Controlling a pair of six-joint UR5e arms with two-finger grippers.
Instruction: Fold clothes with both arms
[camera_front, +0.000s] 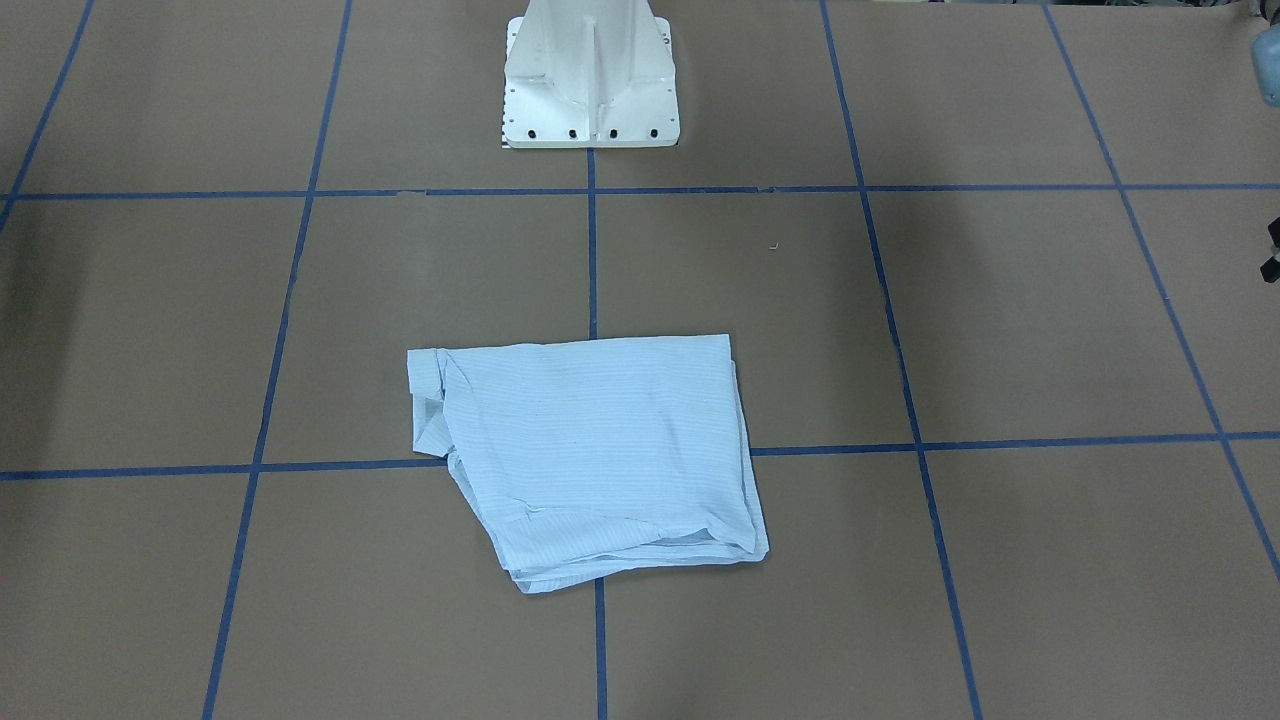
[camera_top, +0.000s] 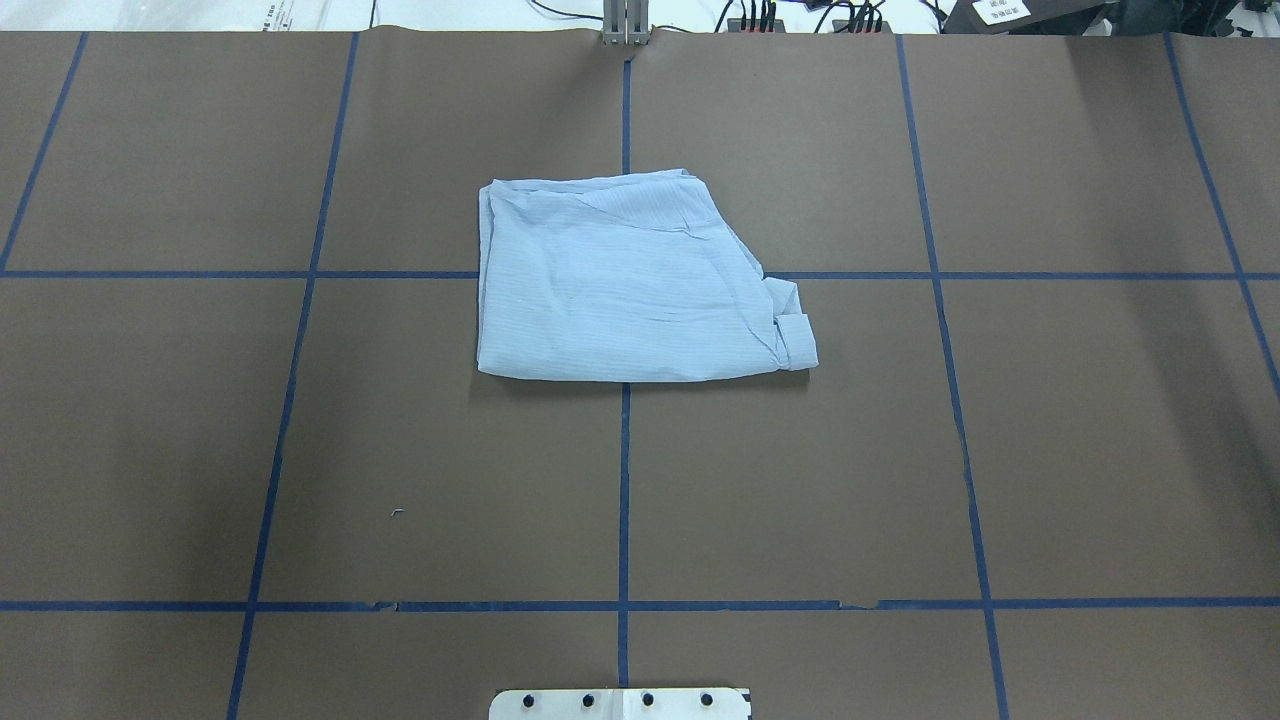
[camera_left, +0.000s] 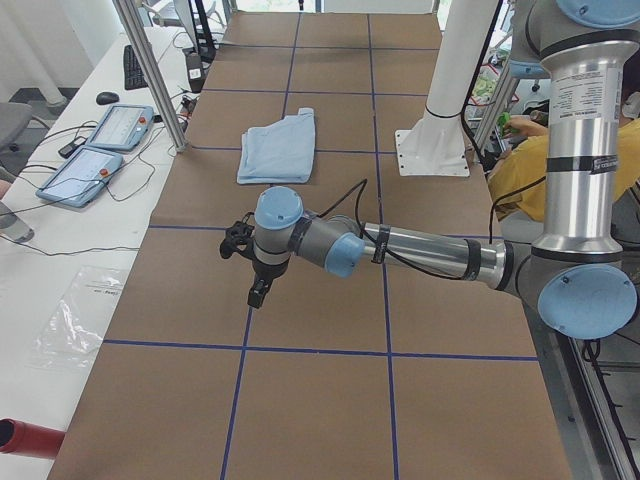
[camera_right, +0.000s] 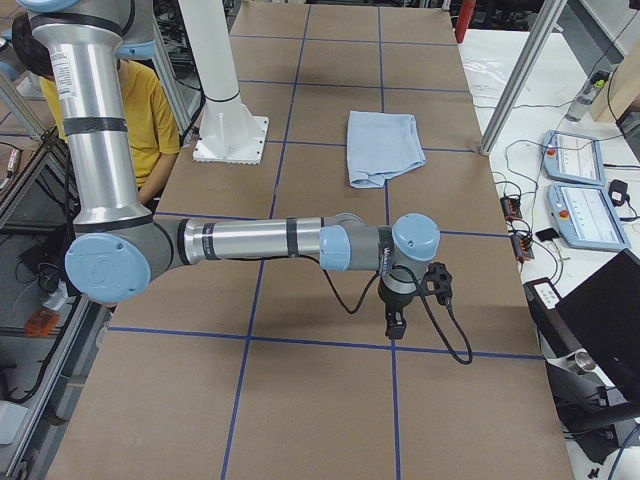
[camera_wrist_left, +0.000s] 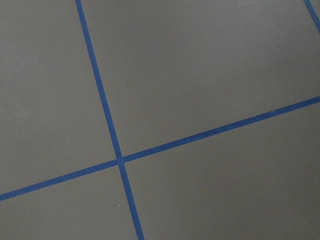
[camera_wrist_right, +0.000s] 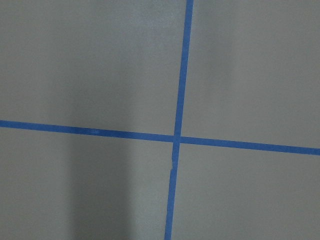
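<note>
The clothes are one light blue striped shirt (camera_front: 590, 450) (camera_top: 630, 290), lying folded into a flat packet near the middle of the brown table (camera_top: 400, 450), with a cuff sticking out at one corner. It also shows in the side views (camera_left: 280, 150) (camera_right: 380, 145). The left gripper (camera_left: 258, 290) hangs low over bare table far from the shirt, seen only from the side, and is open. The right gripper (camera_right: 395, 322) hangs likewise at the opposite end, also open. Both wrist views show only table and blue tape lines.
The white pedestal base (camera_front: 590, 80) (camera_top: 620, 703) stands at the robot's edge. A person in a yellow shirt (camera_right: 150, 120) sits behind it. Two control tablets (camera_left: 100, 150) (camera_right: 580, 180) and cables lie on side benches. An aluminium post (camera_left: 150, 70) rises beside the table.
</note>
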